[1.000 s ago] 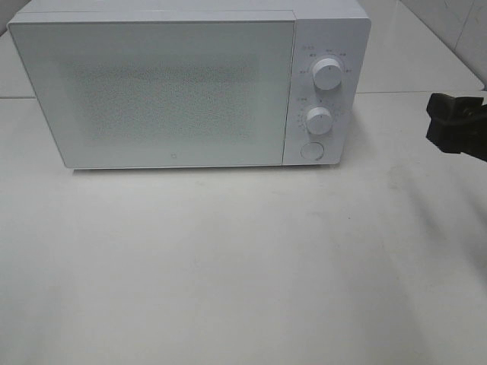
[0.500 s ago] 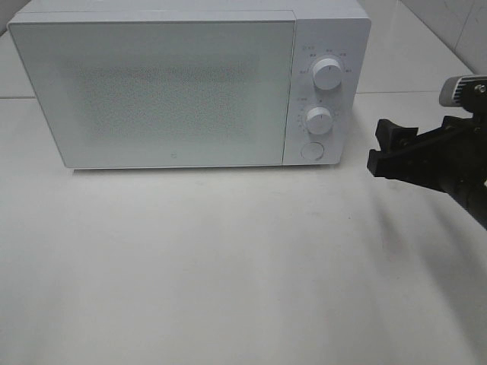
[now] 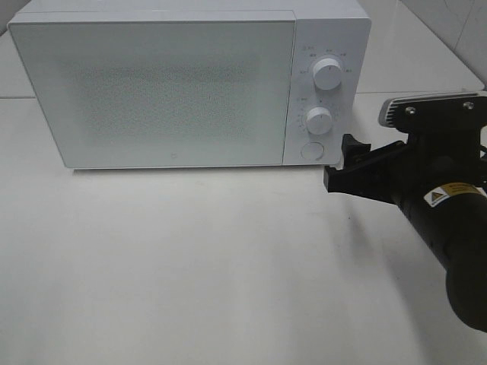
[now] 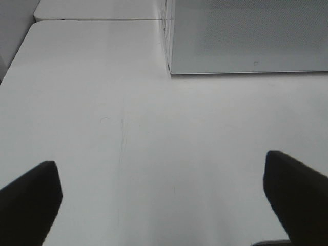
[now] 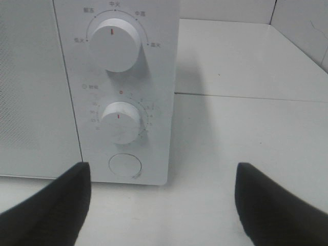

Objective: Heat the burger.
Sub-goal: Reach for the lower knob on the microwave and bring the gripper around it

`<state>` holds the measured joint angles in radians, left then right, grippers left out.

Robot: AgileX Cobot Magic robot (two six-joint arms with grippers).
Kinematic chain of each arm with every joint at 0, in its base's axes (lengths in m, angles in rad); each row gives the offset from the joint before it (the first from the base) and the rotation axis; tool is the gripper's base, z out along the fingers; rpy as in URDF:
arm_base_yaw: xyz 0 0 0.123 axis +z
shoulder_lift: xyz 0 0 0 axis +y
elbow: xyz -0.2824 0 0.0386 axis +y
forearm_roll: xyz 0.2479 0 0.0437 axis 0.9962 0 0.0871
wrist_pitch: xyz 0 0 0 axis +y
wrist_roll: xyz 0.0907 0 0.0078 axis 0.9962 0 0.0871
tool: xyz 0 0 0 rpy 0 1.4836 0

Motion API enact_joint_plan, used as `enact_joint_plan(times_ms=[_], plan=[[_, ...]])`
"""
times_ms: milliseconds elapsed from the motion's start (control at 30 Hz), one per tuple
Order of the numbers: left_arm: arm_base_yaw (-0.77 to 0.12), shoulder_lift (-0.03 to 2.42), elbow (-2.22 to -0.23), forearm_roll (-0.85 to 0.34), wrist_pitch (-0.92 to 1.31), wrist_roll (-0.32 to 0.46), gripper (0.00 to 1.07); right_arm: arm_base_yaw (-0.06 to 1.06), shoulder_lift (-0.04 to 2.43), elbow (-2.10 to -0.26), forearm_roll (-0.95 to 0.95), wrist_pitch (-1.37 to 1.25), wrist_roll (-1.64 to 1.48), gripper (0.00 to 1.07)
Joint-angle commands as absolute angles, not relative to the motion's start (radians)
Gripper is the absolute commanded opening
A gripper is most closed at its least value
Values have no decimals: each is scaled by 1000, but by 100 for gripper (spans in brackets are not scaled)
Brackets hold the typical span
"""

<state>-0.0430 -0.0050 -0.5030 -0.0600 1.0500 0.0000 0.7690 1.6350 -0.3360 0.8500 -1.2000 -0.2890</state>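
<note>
Beside microwave (image 3: pixel 175 91) panel: right pincer (image 3: pixel 340 163) apart, empty, facing round button (image 3: pixel 311 150). Likely door-opening step; next, press squarely; left pincer (image 4: pixel 164 205) apart, empty.

The right jaws stand wide apart and empty on the outstretched arm (image 3: pixel 449 228); left jaws likewise.

Robot test lab staged as a kitchen: white microwave (image 3: pixel 175 84) on white table (image 3: pixel 228 266), tiled wall (image 3: pixel 456 30) at far right corner, black robot arm (image 3: pixel 456 236).
</note>
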Motion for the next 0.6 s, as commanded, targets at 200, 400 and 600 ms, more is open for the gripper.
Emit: enact_joint_plan(times_ms=[200,400,600], plan=[[-40,-26,-499,-62,1037,0,100,786,1705,-439,896,-1227,-308,75],[-40,-26,-499,-62,1037,0,100,785,1771,-496,897,-1260,-307,75],[-40,-26,-499,-62,1036,0,100,783,1825,-547,895,-1273,-305,75]])
